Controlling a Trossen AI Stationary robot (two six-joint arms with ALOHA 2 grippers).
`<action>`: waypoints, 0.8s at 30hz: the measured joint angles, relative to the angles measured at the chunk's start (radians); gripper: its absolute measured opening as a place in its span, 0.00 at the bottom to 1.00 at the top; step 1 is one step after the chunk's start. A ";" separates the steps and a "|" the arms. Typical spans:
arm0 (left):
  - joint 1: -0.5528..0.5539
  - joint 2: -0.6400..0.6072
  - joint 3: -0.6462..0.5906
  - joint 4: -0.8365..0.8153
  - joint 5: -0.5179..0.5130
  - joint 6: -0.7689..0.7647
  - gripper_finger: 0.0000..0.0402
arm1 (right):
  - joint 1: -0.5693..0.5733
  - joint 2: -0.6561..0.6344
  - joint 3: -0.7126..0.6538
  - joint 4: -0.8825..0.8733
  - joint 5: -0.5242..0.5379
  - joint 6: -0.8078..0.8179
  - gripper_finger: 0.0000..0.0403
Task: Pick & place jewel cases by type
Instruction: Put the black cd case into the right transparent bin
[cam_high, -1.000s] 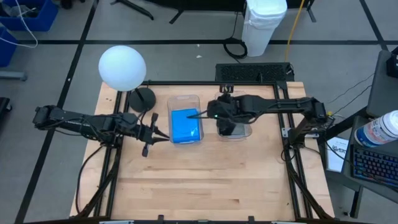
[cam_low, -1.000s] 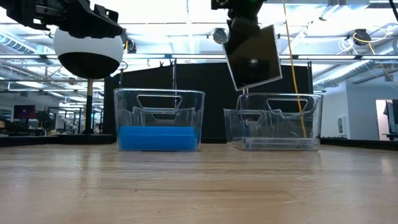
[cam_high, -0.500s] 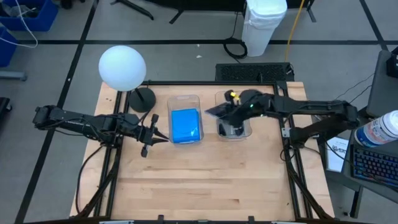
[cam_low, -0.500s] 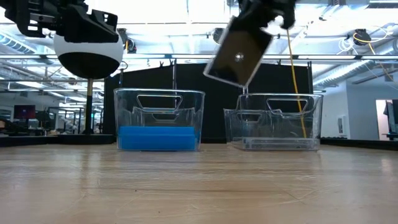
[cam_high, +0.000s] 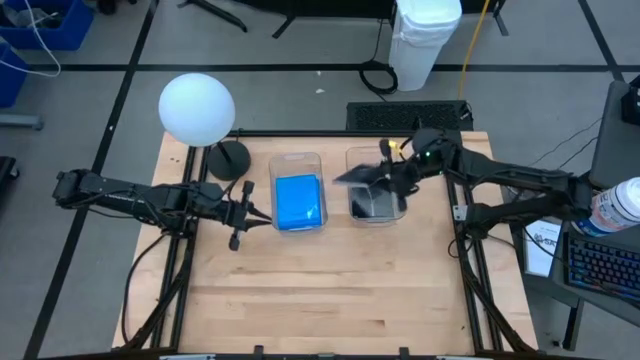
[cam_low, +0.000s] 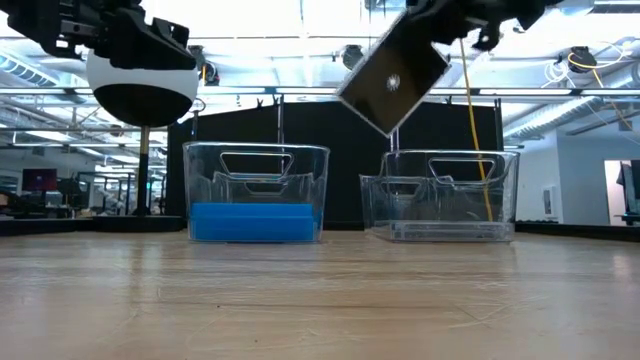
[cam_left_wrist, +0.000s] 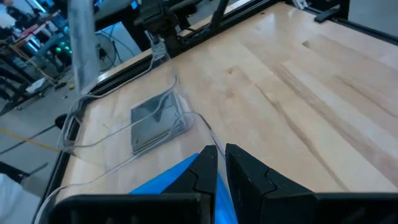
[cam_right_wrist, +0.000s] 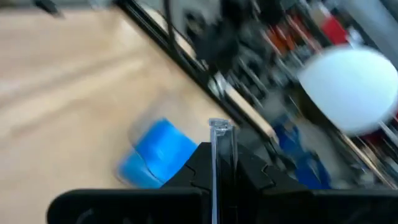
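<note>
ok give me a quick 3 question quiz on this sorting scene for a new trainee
1. True or false: the right gripper holds a grey jewel case tilted in the air above the right tub.
2. Multiple choice: what lies in the left tub? A) blue jewel cases B) a white ball C) nothing
3. Short answer: where is the left gripper, and is it holding anything?

Key
1. True.
2. A.
3. It waits just beside the left tub, on the side away from the right tub, slightly open and empty.
</note>
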 joint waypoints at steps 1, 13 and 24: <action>0.000 0.000 0.000 0.001 -0.003 -0.006 0.10 | -0.011 -0.005 0.000 -0.002 -0.056 -0.004 0.04; 0.000 0.000 0.000 0.149 -0.005 -0.058 0.10 | -0.257 -0.119 0.001 -0.306 -0.461 -0.165 0.04; 0.000 0.000 0.001 0.258 -0.118 -0.075 0.10 | -0.301 -0.119 -0.018 -0.293 -0.580 -0.120 0.04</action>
